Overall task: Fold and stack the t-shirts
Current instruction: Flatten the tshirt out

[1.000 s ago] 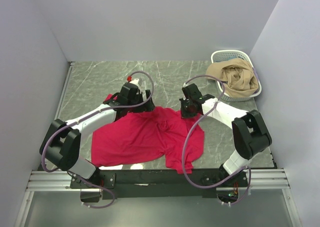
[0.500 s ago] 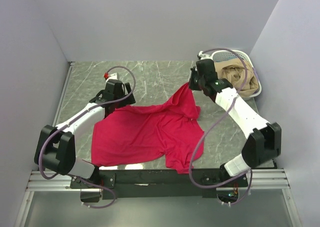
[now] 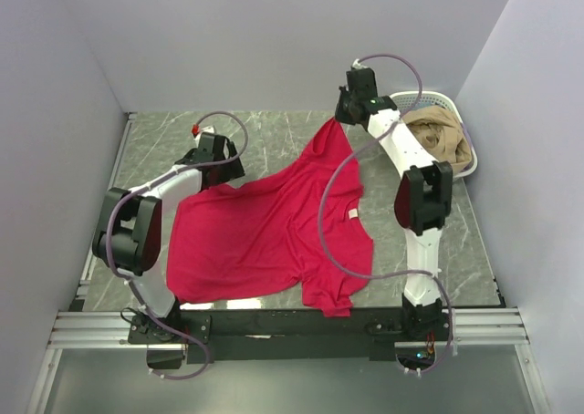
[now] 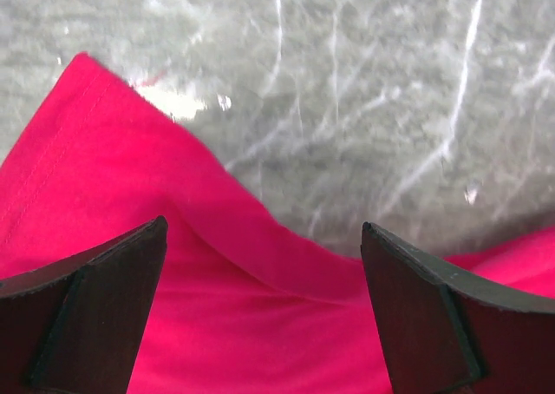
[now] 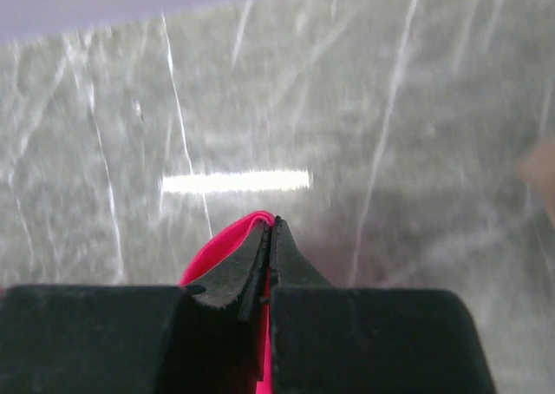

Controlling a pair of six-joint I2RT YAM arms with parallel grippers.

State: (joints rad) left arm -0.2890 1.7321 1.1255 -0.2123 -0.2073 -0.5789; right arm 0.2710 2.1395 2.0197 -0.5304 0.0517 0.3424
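A crimson-red t-shirt lies spread over the middle of the marble table, a small white label showing near its right side. My right gripper is shut on a corner of it and holds that corner lifted toward the back of the table; red cloth shows pinched between the closed fingers. My left gripper stands open over the shirt's back left edge, red cloth below its wide-apart fingers, nothing between them. A tan t-shirt lies crumpled in the basket.
A white lattice basket stands at the back right corner against the wall. Bare marble table shows behind the shirt. Pale walls close in on the left, back and right.
My right gripper has carried the shirt's corner from the middle of the table up and back toward the basket, pulling the cloth out flat. My left gripper has stayed open and drawn back left.
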